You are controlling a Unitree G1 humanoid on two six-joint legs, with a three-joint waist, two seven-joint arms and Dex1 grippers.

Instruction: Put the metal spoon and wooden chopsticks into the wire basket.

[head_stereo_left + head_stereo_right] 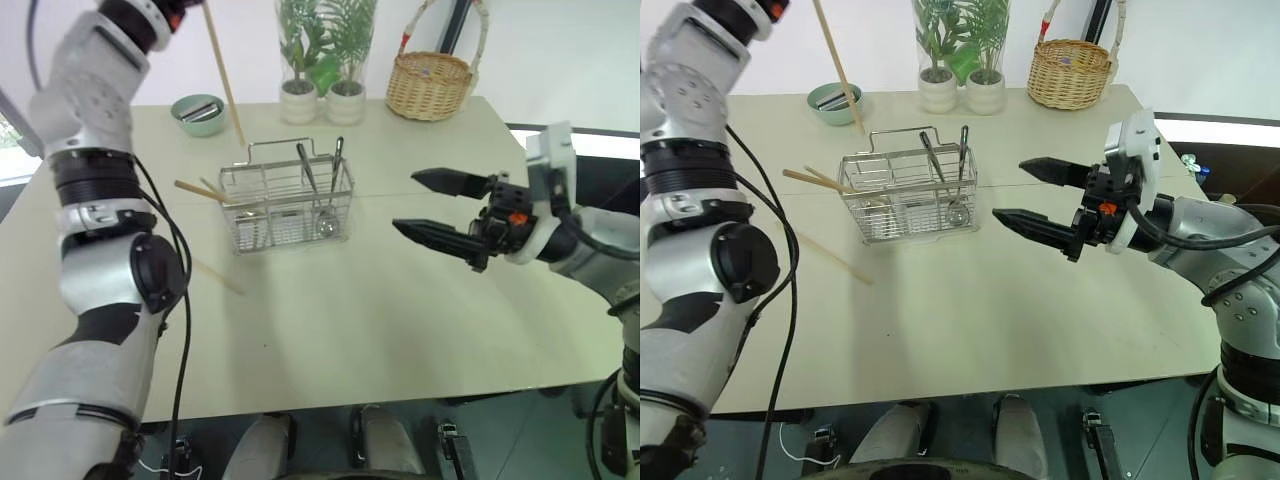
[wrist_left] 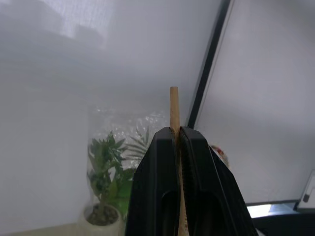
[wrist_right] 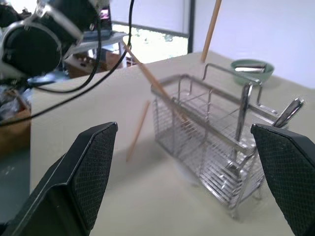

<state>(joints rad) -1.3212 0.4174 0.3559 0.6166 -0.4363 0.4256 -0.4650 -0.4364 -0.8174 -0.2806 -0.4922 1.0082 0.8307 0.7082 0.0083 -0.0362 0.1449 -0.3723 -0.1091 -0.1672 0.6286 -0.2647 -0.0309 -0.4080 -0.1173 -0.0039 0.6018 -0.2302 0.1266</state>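
Wooden and pale, one chopstick [image 1: 224, 75] is pinched between the closed fingers of the left gripper [image 2: 178, 140], raised high at about 11 o'clock from the wire basket [image 1: 285, 205]. For a clean drop, its lower tip should be brought over an open compartment and lowered steeply before release, clear of the wire loop handle. Two chopsticks [image 1: 200, 190] already lean out of the basket's 9 o'clock side; another [image 1: 216, 276] lies on the table [image 1: 400, 330] near 7 o'clock. A metal spoon [image 1: 328, 190] stands inside the basket. The right gripper [image 1: 450, 213], held level at 3 o'clock, is spread wide and empty.
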